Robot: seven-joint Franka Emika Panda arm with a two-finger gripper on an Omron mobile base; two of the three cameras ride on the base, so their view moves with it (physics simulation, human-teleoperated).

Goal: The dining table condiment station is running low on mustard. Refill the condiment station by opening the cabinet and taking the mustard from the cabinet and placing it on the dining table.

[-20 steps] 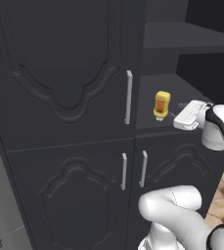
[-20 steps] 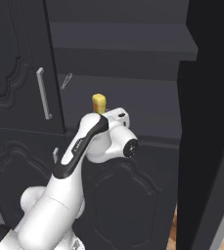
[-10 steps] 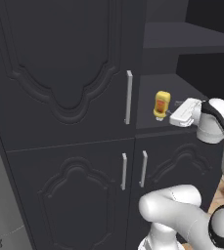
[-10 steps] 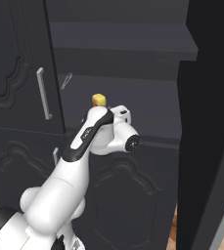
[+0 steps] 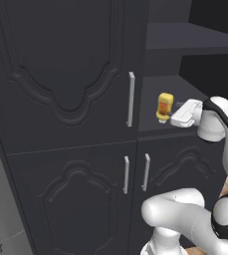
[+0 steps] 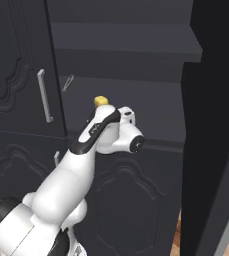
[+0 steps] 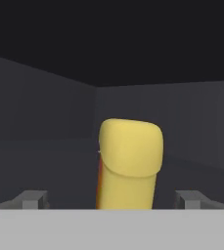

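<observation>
Standing upright between the two spread fingertips [image 7: 33, 199], the mustard [image 7: 129, 163] rises in the middle of the hand view, its rounded yellow cap on top and a thin orange-red edge down its left side. The jaws are wide apart with a gap on either side of the bottle; neither tip touches it.

From the left base view the gripper [image 5: 177, 118] reaches in level from the right, its white front end just beside the mustard [image 5: 164, 106], which stands on the middle shelf of the cabinet [image 5: 65, 109] close to the shelf's front edge. The bottle's orange-red label band shows there. The cabinet's left upper door is shut, with a silver handle [image 5: 131, 99] along its right edge; the two lower doors below the shelf are shut as well, each with a short silver handle.

In the right base view the arm covers most of the bottle, and only the yellow cap of the mustard [image 6: 100, 101] shows above the wrist. The cabinet's right upper door [image 6: 216, 125] stands swung open at the right of that view. Behind the bottle lie the dark back wall of the compartment and another shelf [image 6: 126, 40] above.
</observation>
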